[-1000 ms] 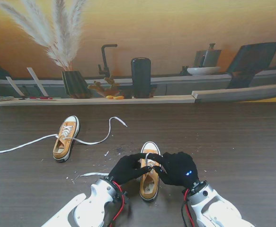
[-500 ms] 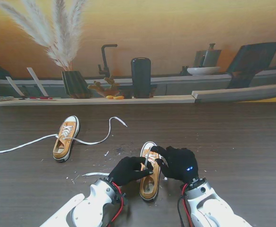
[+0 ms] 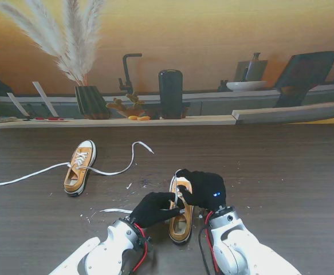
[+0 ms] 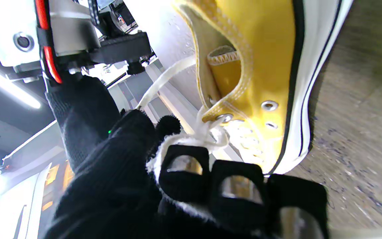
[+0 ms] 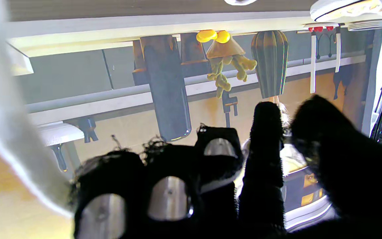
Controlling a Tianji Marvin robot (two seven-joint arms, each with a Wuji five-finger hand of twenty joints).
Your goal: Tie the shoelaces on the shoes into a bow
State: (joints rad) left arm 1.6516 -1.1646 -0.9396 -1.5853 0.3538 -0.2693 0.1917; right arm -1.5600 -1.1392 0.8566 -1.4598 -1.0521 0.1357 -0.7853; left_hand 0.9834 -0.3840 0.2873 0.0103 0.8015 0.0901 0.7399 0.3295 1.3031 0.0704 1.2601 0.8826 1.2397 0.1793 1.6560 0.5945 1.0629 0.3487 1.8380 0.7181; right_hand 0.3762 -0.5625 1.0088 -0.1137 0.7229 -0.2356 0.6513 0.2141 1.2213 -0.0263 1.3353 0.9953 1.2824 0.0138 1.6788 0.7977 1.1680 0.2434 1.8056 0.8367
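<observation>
Yellow shoe (image 3: 181, 215): on desk (image 3: 281, 172) between our hands, nearest us.
L hand (image 3: 153, 208): fingers pinching its lace (image 4: 164, 78).
R hand (image 3: 204, 189): curled over the laces – hold unclear.
Progress: no bow yet; 2nd shoe (image 3: 79, 167) untied – most work left.

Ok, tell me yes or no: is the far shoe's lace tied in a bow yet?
No: the far yellow shoe has its white lace lying loose, trailing across the table on both sides.
</observation>
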